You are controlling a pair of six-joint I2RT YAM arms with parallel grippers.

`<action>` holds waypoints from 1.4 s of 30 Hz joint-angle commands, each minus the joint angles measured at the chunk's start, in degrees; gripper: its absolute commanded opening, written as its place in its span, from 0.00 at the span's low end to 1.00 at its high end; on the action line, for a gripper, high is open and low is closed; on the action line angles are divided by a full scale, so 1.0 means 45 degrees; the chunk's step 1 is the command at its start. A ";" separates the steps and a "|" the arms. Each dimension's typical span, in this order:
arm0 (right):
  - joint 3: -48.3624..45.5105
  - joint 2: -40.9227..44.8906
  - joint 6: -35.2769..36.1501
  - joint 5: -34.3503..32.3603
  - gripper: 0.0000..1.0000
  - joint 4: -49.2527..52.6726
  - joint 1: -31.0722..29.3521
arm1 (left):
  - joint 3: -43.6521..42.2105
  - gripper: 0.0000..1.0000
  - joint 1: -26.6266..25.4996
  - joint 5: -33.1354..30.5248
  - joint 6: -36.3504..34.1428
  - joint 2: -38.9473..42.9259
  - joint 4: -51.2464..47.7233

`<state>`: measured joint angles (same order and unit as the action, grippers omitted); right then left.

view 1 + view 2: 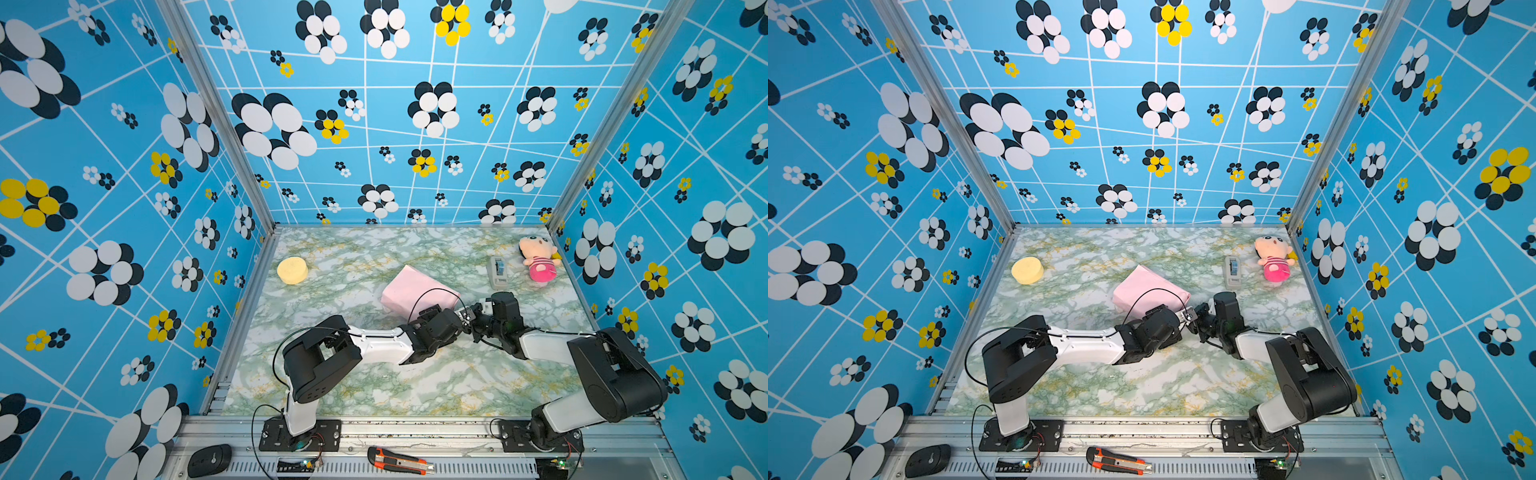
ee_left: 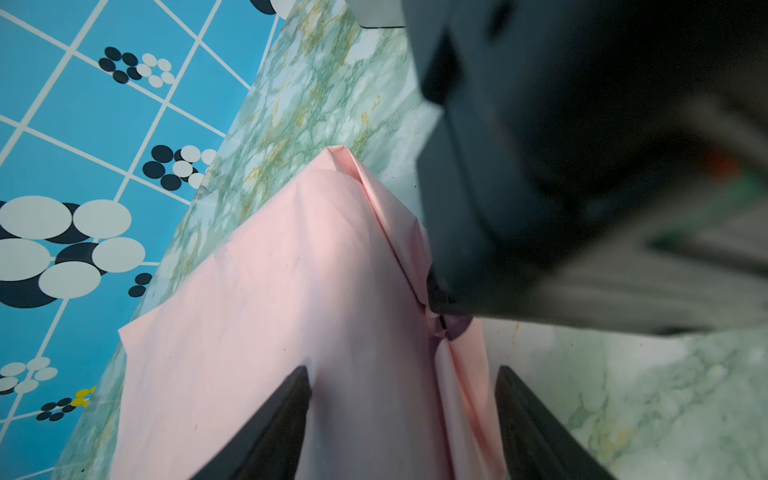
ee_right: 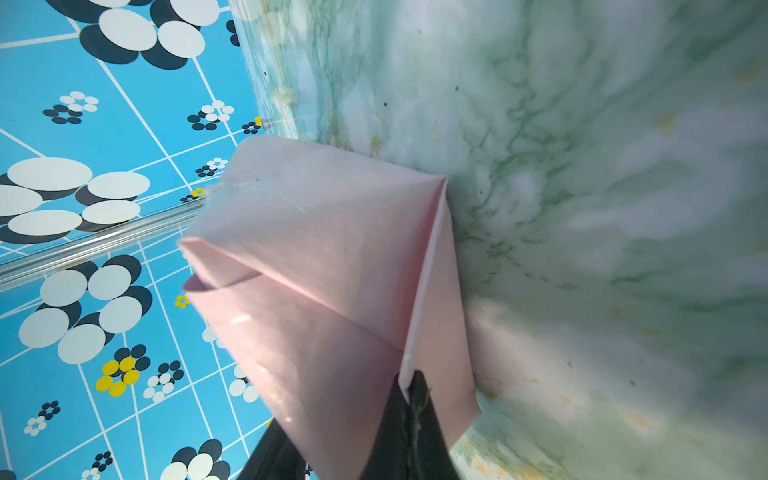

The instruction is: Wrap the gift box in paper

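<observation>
I judge this the end fold: right fingers (image 3: 415,436) pinch the creased pale-pink paper sheet (image 2: 270,291), left fingers (image 2: 266,432) straddle it wide and should close next.

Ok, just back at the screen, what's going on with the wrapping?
The pale pink paper is folded into a boxy bundle mid-table. The right gripper is shut on a folded flap at its near right corner. The left gripper stands open astride the paper right beside it, gripping nothing. The grey tape dispenser stands apart, behind.
</observation>
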<state>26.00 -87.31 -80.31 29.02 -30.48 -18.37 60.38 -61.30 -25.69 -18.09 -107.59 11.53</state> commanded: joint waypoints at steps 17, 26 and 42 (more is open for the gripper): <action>-0.1100 0.1641 0.1572 -0.0433 0.24 0.1419 0.0817 | -0.1211 0.62 0.0873 0.0512 0.2005 0.0022 -0.1146; 0.0099 0.0967 0.2742 -0.0697 0.44 0.4456 0.0735 | -0.1153 0.60 0.1064 0.1065 0.2260 0.0218 -0.1079; 0.2252 -0.1805 0.4136 0.1524 0.44 0.3514 0.0673 | -0.1152 0.60 0.1219 0.1463 0.2370 0.0290 -0.0748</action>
<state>34.57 -93.69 -64.75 32.23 -15.00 -15.25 57.69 -57.12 -21.56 -9.39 -105.54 14.28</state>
